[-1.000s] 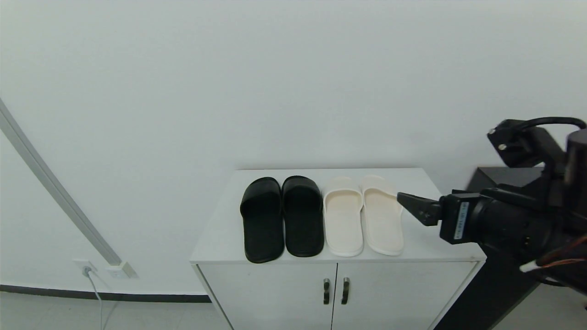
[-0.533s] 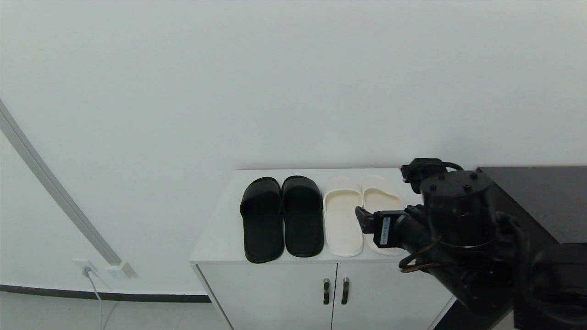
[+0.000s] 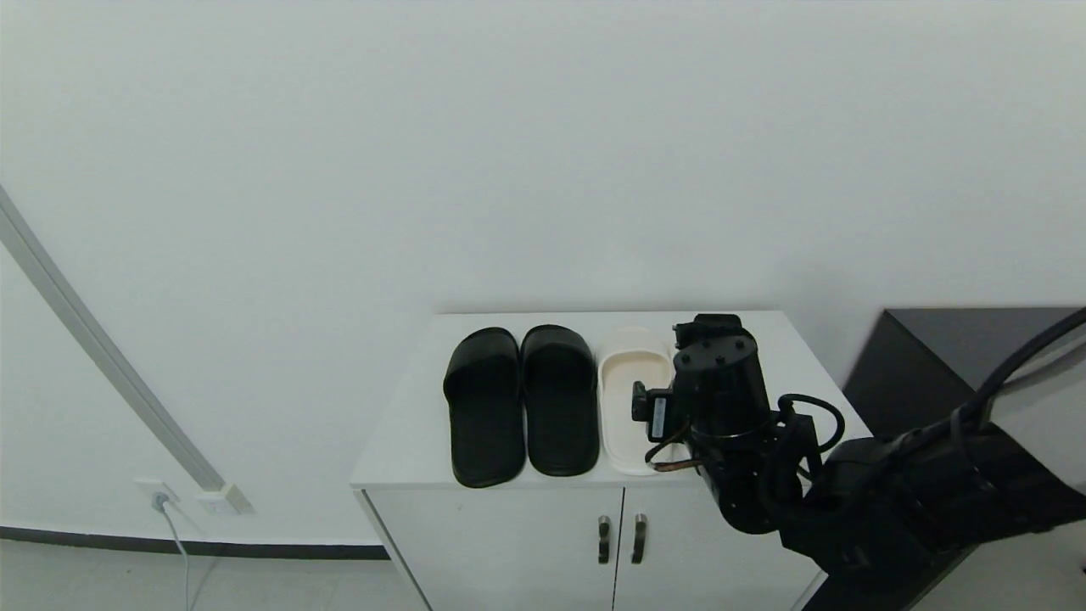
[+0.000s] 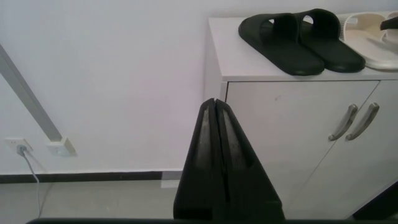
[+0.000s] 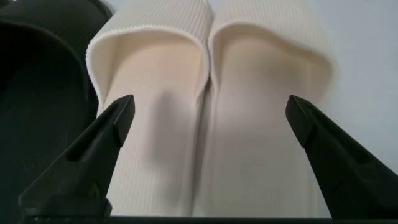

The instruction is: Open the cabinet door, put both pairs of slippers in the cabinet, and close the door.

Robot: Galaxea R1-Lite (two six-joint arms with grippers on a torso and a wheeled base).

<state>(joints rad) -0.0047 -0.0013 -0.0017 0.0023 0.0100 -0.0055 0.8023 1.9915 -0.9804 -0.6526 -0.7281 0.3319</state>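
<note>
The cream slippers (image 5: 155, 137) lie side by side on the cabinet (image 3: 407, 428) top, their length running straight ahead of the right tool (image 5: 209, 102), which hovers just over them with fingers (image 5: 102, 146) spread wide. The left tool (image 4: 216, 130), clenched, hangs low and well apart. The doors (image 3: 509, 552) are shut.

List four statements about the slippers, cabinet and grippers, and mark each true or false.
1. Both cabinet doors are shut. True.
2. The black slippers lie inside the cabinet. False: they lie on the cabinet top, beside the white slippers.
3. The right gripper is open above the white slippers. True.
4. The left gripper is wide open. False: its fingers are pressed together, and it holds nothing.
</note>
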